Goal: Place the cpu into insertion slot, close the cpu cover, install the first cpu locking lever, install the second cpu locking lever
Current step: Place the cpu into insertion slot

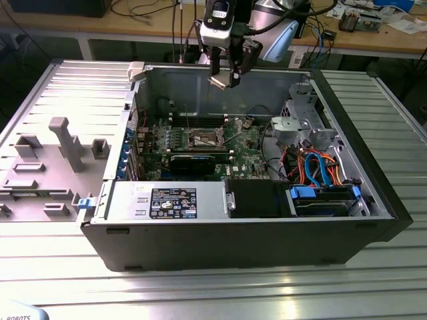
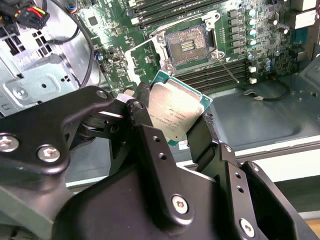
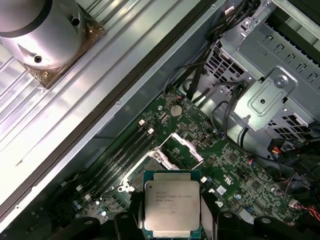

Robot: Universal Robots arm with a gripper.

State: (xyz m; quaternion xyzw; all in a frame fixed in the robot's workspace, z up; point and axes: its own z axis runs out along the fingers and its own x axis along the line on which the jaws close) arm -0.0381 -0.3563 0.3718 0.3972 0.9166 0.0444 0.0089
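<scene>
the claw (image 2: 175,112) is closed to the width of the cpu (image 2: 176,107) and pinches it by two opposite edges between its black fingers (image 2: 146,131). the chip's silvery top is turned back toward the wrist. in the exterior view the claw hangs high over the open computer case (image 1: 373,200), about level with its upper rim.

the insertion slot (image 2: 187,47) lies well below the claw, out past its fingertips, on the green motherboard (image 2: 112,27). its dark centre is bare. the cpu cover (image 3: 192,150) appears swung up and open just beside the socket, and a thin locking lever (image 2: 226,67) stands loose on the socket's other side, by the memory slots (image 2: 220,77).

the step in hand reads as carrying the chip down to the socket. in both wrist views the chip's edges look turned against the socket's edges, so the wrist likely needs rotating until they run parallel. that is best done up here, where there is room. the descent should be straight and slow with the chip kept flat, since a tilted corner could bend the contacts. the fingers should stay clear of the raised cover and the lever. the chip should drop in by its own weight, without pressing.
</scene>
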